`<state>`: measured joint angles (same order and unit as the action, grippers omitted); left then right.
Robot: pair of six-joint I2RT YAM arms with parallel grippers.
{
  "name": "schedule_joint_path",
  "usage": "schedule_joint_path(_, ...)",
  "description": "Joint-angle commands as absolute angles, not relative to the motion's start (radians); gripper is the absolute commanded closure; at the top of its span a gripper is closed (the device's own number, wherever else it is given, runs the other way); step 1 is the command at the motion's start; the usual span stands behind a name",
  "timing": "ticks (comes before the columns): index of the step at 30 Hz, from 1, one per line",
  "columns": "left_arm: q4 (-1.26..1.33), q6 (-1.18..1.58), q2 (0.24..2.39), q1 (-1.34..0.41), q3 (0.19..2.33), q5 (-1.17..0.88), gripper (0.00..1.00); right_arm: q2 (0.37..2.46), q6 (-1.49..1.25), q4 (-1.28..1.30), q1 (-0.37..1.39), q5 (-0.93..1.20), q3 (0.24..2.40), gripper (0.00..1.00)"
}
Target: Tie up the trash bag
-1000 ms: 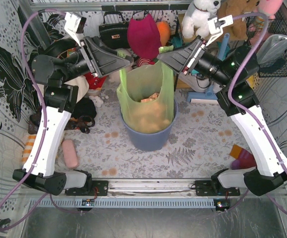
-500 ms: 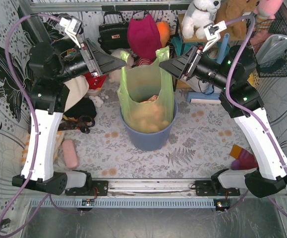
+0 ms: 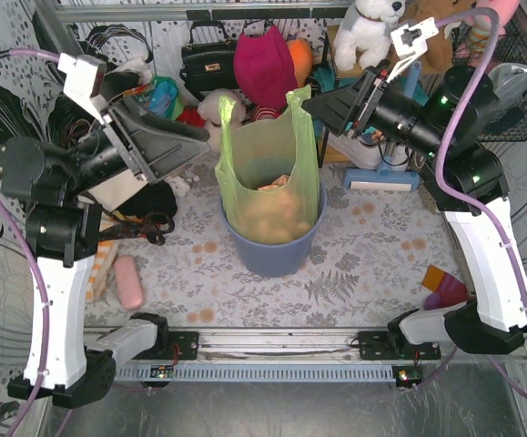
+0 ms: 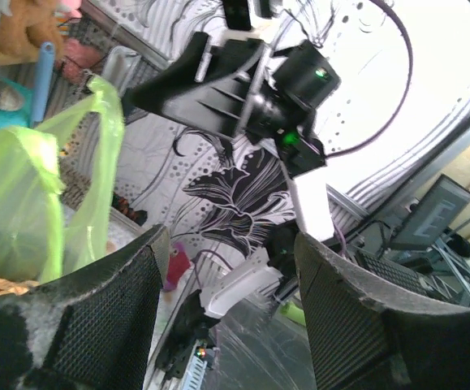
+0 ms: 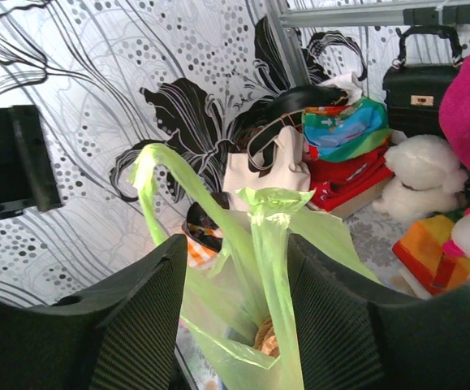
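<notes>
From above, the thin green trash bag (image 3: 268, 168) stands in the bin (image 3: 272, 255), handles up, between my raised left claw (image 3: 207, 138) and right claw (image 3: 310, 105); my left wrist shows that claw (image 4: 228, 244) spread and empty, the bag (image 4: 23, 179) off to its left; my right wrist shows that claw (image 5: 236, 244) partly open, a bag handle (image 5: 271, 236) straight ahead between its fingers.

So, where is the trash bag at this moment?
In the top view the trash bag is in the middle, standing in the round blue-grey bin, between the left end effector and the right end effector.
</notes>
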<state>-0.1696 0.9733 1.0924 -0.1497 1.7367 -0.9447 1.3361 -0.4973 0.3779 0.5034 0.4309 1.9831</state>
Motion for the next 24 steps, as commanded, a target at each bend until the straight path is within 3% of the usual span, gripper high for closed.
schedule_joint_path(1, 0.091, 1.174, 1.060, -0.146, 1.642, -1.000, 0.29, 1.384, -0.433, 0.448, 0.502, 0.405, 2.064, 0.47)
schedule_joint_path(6, 0.066, 1.152, 1.027, -0.212, 1.576, -0.976, 0.29, 1.451, -0.414, 0.506, 0.501, 0.405, 2.156, 0.48)
schedule_joint_path(13, -0.202, 0.845, 1.035, -0.600, 1.550, -0.611, 0.31, 1.477, -0.437, 0.536, 0.501, 0.425, 2.193, 0.57)
schedule_joint_path(19, -0.134, 0.700, 1.045, -0.830, 1.510, -0.308, 0.33, 1.467, -0.464, 0.528, 0.500, 0.427, 2.170, 0.71)
schedule_joint_path(24, 0.002, 0.592, 1.067, -0.913, 1.456, -0.192, 0.34, 1.457, -0.473, 0.495, 0.501, 0.433, 2.149, 0.92)
